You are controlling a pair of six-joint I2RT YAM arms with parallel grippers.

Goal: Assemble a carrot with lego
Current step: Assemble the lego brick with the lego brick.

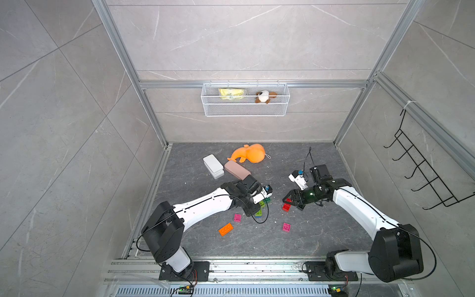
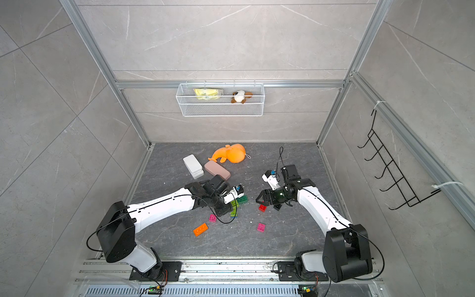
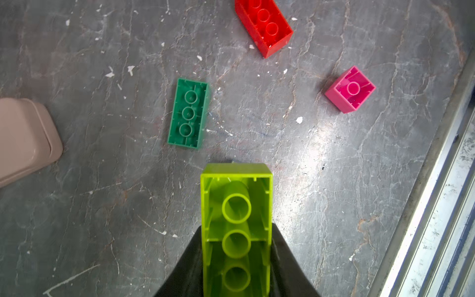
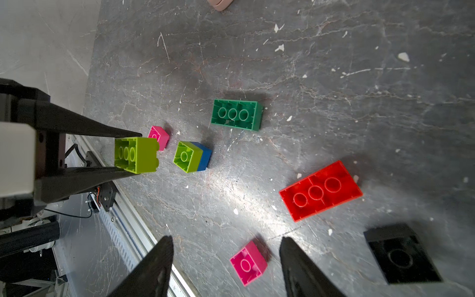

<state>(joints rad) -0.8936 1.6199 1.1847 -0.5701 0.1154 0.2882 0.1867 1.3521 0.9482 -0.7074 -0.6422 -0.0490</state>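
My left gripper (image 3: 236,231) is shut on a long lime green lego brick (image 3: 236,205) and holds it above the floor, as the right wrist view also shows (image 4: 135,154). Loose lego lies around it: a dark green brick (image 4: 236,114), a red brick (image 4: 321,190), a black brick (image 4: 401,253), two pink bricks (image 1: 237,217) (image 1: 286,227) and an orange brick (image 1: 226,228). A small lime brick sits joined on a blue one (image 4: 191,156). No carrot is in view. My right gripper (image 4: 226,240) hangs open above the floor near the red brick (image 1: 286,207), holding nothing.
An orange plush toy (image 1: 250,153), a white case (image 1: 213,165) and a pink case (image 1: 236,171) lie at the back of the floor. A wire basket (image 1: 245,111) hangs on the back wall. Aluminium rails (image 1: 231,264) edge the front.
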